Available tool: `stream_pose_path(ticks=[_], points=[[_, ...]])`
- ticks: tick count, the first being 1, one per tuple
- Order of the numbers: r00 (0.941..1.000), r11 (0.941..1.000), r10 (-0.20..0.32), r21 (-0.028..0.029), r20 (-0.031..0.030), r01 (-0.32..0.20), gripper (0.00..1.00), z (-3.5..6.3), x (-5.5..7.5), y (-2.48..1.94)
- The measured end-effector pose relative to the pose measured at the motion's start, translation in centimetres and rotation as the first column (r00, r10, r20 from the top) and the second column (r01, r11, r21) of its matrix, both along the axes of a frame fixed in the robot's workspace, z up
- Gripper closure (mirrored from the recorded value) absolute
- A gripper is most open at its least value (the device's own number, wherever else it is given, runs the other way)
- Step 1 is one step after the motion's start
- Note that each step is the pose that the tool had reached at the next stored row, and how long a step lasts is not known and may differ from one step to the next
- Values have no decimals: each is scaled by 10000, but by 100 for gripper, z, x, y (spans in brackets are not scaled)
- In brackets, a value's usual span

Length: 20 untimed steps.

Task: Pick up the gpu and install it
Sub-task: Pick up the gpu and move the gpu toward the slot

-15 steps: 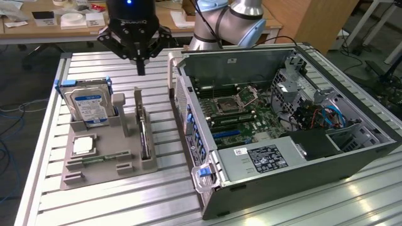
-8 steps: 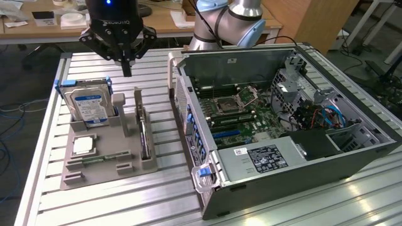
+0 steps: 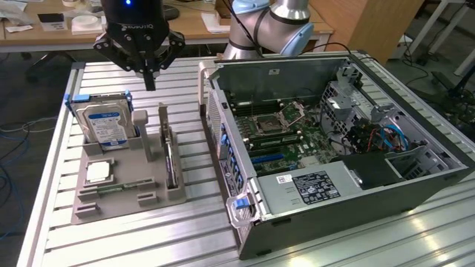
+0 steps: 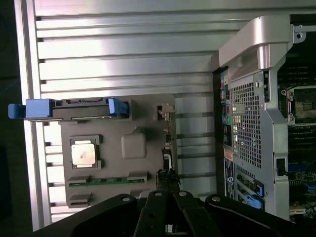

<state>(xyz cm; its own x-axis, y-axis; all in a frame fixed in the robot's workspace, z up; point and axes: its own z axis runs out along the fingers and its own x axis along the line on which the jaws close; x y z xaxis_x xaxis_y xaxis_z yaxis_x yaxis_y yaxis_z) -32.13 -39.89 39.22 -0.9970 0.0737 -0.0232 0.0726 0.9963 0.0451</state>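
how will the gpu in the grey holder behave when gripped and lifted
Probably stiff: the gpu is a flat board standing on edge. Likely light, being so thin. It may tip sideways once clear of the grey holder.

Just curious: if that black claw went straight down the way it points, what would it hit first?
Probably the gpu, standing on edge in the grey tray: the wrist view puts the shut gripper in line with it. Depth is unclear, so it might meet the tray beside it.

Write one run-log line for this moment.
gripper: shut, empty | above parts tray | gpu: on edge in tray, untouched | computer case: open
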Motion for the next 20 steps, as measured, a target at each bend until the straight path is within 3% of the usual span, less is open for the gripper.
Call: stream_pose_path(ticks=[7,12,15,18,20], points=[[10000,10000,4,0,1,-4,89,0,0,0],[10000,10000,7,0,1,-7,65,0,0,0],[10000,10000,8,0,1,-8,59,0,0,0],[10000,10000,8,1,3,-8,42,-1,-4,0],[10000,10000,9,-2,5,-9,42,-1,-3,0]])
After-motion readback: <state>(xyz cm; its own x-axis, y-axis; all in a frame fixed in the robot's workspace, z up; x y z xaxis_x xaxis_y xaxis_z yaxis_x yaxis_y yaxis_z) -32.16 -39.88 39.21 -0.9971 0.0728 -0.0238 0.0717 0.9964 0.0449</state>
